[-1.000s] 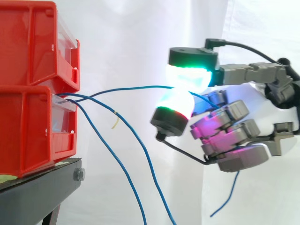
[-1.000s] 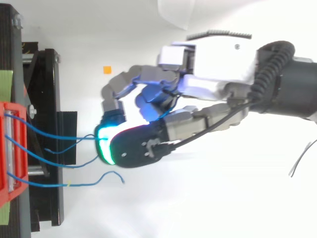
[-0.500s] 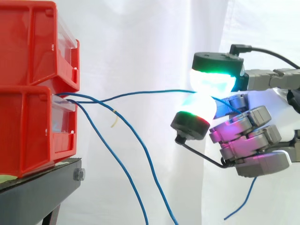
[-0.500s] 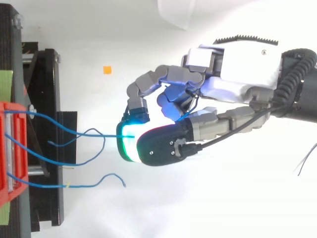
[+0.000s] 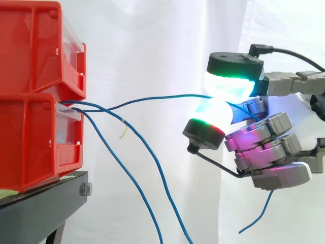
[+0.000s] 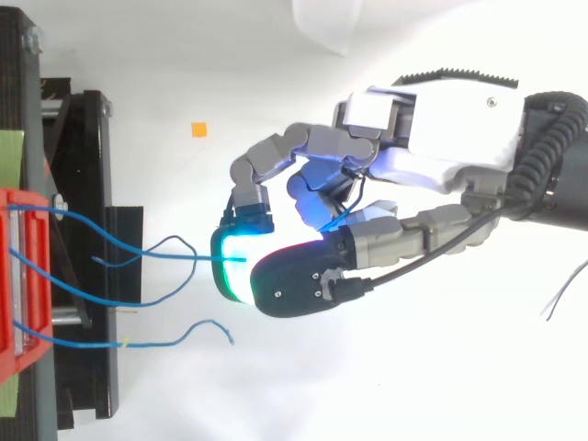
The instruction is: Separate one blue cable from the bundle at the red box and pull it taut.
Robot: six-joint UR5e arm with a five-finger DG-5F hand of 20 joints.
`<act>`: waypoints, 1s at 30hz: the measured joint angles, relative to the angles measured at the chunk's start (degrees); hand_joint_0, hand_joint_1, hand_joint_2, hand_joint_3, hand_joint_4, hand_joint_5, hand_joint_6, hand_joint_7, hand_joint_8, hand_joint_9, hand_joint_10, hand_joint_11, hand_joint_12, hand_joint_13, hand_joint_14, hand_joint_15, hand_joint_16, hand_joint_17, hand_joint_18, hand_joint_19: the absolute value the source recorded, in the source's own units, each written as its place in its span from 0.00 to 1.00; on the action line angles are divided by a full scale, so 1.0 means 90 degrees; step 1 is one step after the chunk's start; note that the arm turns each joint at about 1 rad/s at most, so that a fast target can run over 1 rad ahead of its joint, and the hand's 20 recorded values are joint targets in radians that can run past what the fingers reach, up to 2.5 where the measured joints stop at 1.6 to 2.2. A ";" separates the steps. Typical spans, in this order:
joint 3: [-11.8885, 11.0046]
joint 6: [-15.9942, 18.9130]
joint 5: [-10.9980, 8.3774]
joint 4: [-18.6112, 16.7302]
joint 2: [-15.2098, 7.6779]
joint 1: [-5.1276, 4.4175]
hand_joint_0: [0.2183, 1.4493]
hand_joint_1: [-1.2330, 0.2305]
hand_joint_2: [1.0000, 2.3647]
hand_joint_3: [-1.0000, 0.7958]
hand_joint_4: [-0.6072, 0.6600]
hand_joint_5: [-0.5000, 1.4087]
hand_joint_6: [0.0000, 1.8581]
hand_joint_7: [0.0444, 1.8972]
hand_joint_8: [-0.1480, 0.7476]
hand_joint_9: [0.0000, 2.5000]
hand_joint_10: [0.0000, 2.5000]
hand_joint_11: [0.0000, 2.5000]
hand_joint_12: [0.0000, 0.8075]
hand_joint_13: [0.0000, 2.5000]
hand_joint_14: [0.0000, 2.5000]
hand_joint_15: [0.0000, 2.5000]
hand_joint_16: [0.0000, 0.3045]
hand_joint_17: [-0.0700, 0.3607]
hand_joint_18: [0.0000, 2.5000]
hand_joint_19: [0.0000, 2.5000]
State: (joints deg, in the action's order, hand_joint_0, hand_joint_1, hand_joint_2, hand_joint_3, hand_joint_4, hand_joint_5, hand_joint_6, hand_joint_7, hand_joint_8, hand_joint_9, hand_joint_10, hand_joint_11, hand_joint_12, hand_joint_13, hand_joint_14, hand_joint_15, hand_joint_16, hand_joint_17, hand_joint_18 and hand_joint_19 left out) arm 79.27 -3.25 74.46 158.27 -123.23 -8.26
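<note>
My hand (image 5: 264, 152) pinches one blue cable (image 5: 152, 98) between two glowing pads (image 5: 228, 86), with the other fingers curled beneath. From the pinch the cable runs straight out ahead of my fingertips, nearly level, to the lower red box (image 5: 30, 142). Its long axis lies along my line of pull. It bows a little, so I judge it not yet taut. The rest of the bundle (image 5: 125, 121) droops below it. A second ago I was nearer the box; in the last half second I have hardly shifted.
</note>
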 measured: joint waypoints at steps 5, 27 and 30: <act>0.0000 -0.0009 -0.0002 0.0002 -0.0001 -0.0002 0.32 0.32 0.02 0.62 0.54 0.18 0.47 0.63 0.56 0.27 0.69 0.57 0.47 0.32 0.90 0.57 0.17 0.43 0.52 0.49; 0.0001 -0.0015 -0.0003 0.0002 -0.0001 0.0000 0.32 0.32 0.02 0.61 0.54 0.18 0.47 0.63 0.55 0.27 0.67 0.58 0.47 0.33 0.86 0.60 0.16 0.42 0.51 0.49; 0.0001 -0.0015 -0.0002 0.0002 -0.0001 0.0000 0.32 0.32 0.02 0.61 0.54 0.18 0.47 0.63 0.54 0.27 0.67 0.58 0.48 0.33 0.86 0.60 0.17 0.43 0.51 0.49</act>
State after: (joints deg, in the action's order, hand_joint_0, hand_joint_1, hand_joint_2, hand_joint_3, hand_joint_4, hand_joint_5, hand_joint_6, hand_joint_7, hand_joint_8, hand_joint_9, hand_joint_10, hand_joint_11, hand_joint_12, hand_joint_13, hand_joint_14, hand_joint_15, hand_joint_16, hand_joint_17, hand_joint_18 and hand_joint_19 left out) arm 79.28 -3.38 74.44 158.29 -123.24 -8.26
